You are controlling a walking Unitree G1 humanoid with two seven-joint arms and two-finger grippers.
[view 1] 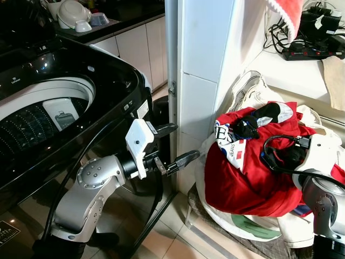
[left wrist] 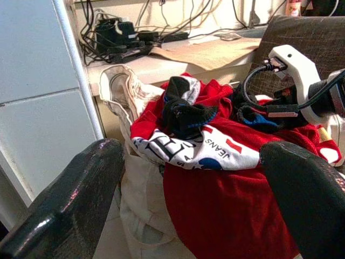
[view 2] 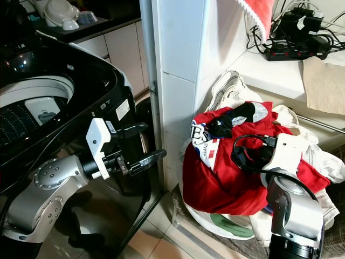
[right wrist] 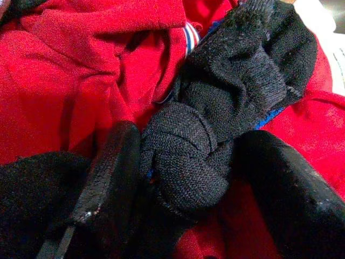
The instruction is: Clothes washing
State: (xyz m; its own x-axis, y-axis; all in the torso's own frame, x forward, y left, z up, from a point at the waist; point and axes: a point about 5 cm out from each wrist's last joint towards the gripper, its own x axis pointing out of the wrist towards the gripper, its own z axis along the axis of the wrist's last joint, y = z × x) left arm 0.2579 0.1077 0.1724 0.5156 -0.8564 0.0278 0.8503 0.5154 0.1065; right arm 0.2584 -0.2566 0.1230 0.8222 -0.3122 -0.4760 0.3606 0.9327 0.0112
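Right hand (right wrist: 183,178) was down in the heap of laundry, its two black fingers (right wrist: 110,172) apart on either side of a bunched black garment (right wrist: 215,129) and not yet closed on it. That dark knit piece lay on top of the red cloth (view 1: 242,178), near the middle of the pile, with a strip of blue showing at its edge. From the head views, the right arm's white wrist housing (view 1: 321,151) sat over the right part of the pile, a black cable looping from it.

Left hand (view 1: 172,144) hung in the air in front of the washing machine (view 1: 64,108), between it and the white tiled pillar (view 1: 199,81). Its fingers (view 1: 186,158) stood well apart, gripping nothing, and pointed toward the pile.

Red cloth spilled over a cream bag or basket (view 1: 242,91) on the floor just right of the pillar. A white patch printed with "JEANS" (left wrist: 188,151) showed on its front, and another black and white piece (view 1: 264,116) lay on top near the back. The machine's lid was up, and its drum (view 1: 32,121) was open to view on the left. Behind the pile, a pale surface (view 1: 291,70) carried a power strip (view 1: 312,48) and a tangle of black cables. Bowls (view 1: 75,16) stood on the kitchen counter beyond the machine.
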